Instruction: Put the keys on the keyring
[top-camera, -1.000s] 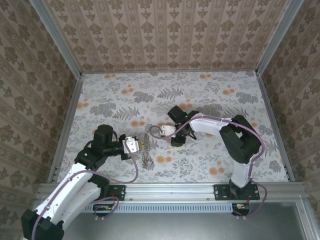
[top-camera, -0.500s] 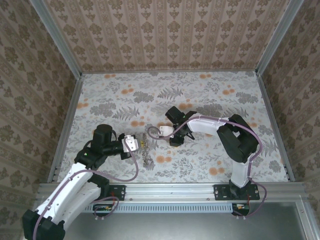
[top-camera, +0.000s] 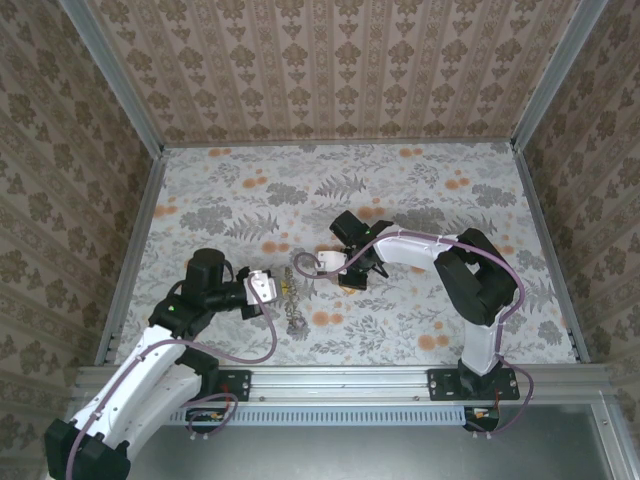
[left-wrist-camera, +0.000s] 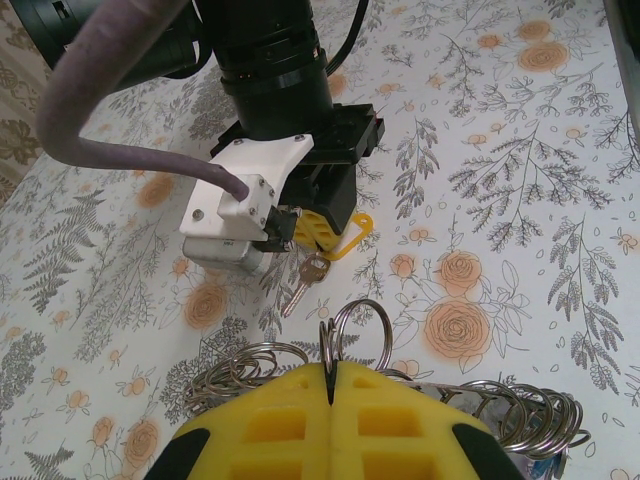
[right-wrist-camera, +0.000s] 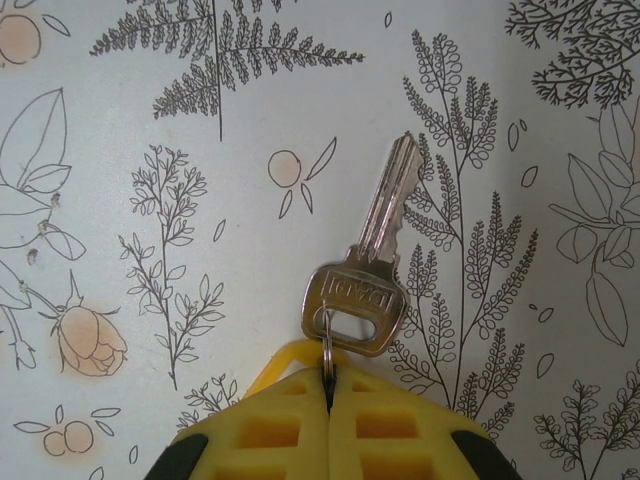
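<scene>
1. My right gripper (right-wrist-camera: 328, 392) has its yellow fingers pressed together, pinching the small wire ring threaded through the head of a silver-toned key (right-wrist-camera: 368, 270).
2. That key lies flat on the floral table (right-wrist-camera: 150, 120), blade pointing away from my fingers, with a yellow loop (left-wrist-camera: 352, 238) beside it.
3. My left gripper (left-wrist-camera: 330, 385) is clamped on one upright loop of the keyring (left-wrist-camera: 530, 415), whose coils hang in the air beside my fingers.
</scene>
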